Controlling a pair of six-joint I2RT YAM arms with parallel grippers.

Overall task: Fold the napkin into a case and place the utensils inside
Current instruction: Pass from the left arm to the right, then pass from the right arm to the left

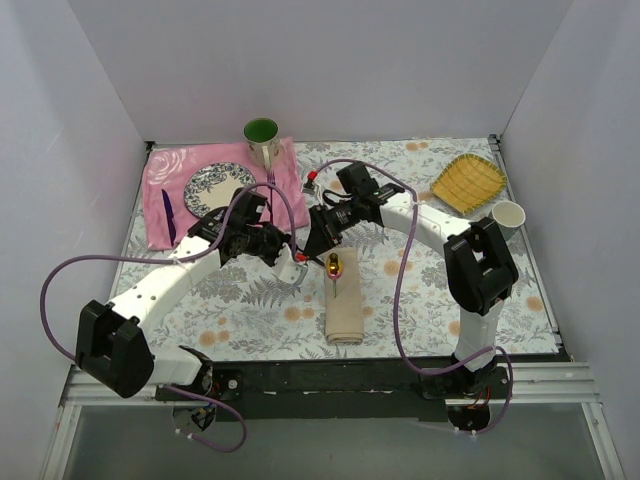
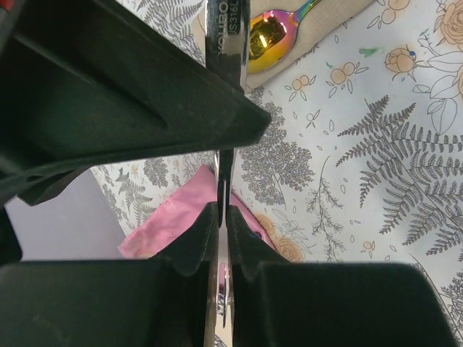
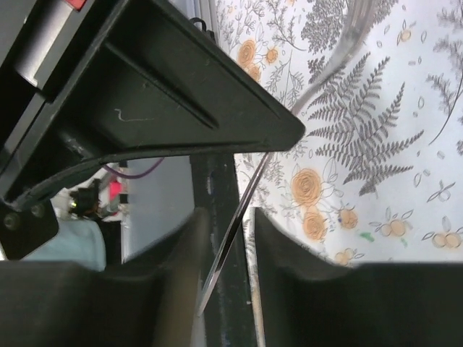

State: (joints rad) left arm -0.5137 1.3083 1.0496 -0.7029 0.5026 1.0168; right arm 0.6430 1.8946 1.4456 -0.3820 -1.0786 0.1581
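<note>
Case point(image 1: 345, 312), one, lying centre-near on table point(image 1: 230, 320), one spoon point(image 1: 334, 265) protruding at far end; left gripper point(image 2: 222, 217), just left of spoon, clenched on one fork point(image 2: 228, 29); right gripper point(image 3: 231, 224) jaws apart around thin metal shaft point(image 3: 230, 246).

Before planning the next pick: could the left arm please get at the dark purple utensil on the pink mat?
Probably not yet: the left claw is shut on a silver utensil. Otherwise the way to the dark purple utensil looks free.
</note>
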